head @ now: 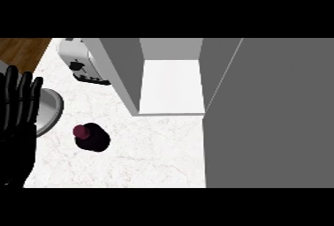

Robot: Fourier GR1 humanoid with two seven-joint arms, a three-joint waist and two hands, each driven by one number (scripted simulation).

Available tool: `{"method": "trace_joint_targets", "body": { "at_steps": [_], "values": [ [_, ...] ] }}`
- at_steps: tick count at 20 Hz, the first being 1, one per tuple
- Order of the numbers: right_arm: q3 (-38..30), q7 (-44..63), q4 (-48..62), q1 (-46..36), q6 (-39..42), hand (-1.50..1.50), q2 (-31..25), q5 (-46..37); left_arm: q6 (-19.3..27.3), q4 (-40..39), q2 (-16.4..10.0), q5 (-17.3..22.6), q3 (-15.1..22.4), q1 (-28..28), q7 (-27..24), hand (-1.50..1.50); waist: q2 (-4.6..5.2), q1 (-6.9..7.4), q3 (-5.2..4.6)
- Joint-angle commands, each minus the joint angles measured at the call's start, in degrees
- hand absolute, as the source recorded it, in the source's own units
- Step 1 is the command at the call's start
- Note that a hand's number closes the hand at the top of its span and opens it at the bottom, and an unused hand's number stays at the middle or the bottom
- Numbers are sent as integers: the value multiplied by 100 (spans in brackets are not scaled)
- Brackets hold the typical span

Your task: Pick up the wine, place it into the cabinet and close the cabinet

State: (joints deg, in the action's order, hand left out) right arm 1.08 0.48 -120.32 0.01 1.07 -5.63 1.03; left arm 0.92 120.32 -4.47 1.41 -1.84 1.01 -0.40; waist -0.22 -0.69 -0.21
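- The wine [90, 137] stood upright on the surface [157, 154] at about 8 o'clock in the view. It was apart from the open cabinet [171, 84] at 12 o'clock, and nothing held it.
- The left hand [18, 132] rested at the 9 o'clock edge, its fingers [26, 97] straight and pointing up, gripping nothing. The right hand showed nowhere.
- Seen from almost straight above, the bottle was probably tall on a small base, so a sideways brush from an arriving hand could tip it and set it rolling.
- A grey plate [51, 110] lay near the bottle at its 10 o'clock, with a toaster [81, 62] farther up. A reach from the left risked knocking the plate.
- The cabinet's side wall [124, 75] stood between bottle and shelf, so a low or hurried carry could strike it.
- The broad grey panel [267, 114] at 3 o'clock, likely the door, could catch the bottle if swung before the bottle sat fully inside.
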Motion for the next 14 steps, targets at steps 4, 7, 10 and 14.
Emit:
{"method": "trace_joint_targets", "body": {
  "at_steps": [4,7,10,14],
  "values": [
    [112,-96,-640,666,250,-150,-51,-63,188,-54,287,-862,307,-774,-1158,-150,10,53,20],
    [721,488,-606,954,923,-150,-46,862,807,-123,435,198,589,-594,48,-150,12,41,7],
    [829,974,-1209,1244,1007,-150,-191,1140,1378,462,441,74,1231,-862,358,-150,-20,38,21],
    [486,1945,-2254,1357,805,-150,-438,1785,1535,1326,444,-187,1480,-1097,1173,-150,-4,68,22]
  ]
}}
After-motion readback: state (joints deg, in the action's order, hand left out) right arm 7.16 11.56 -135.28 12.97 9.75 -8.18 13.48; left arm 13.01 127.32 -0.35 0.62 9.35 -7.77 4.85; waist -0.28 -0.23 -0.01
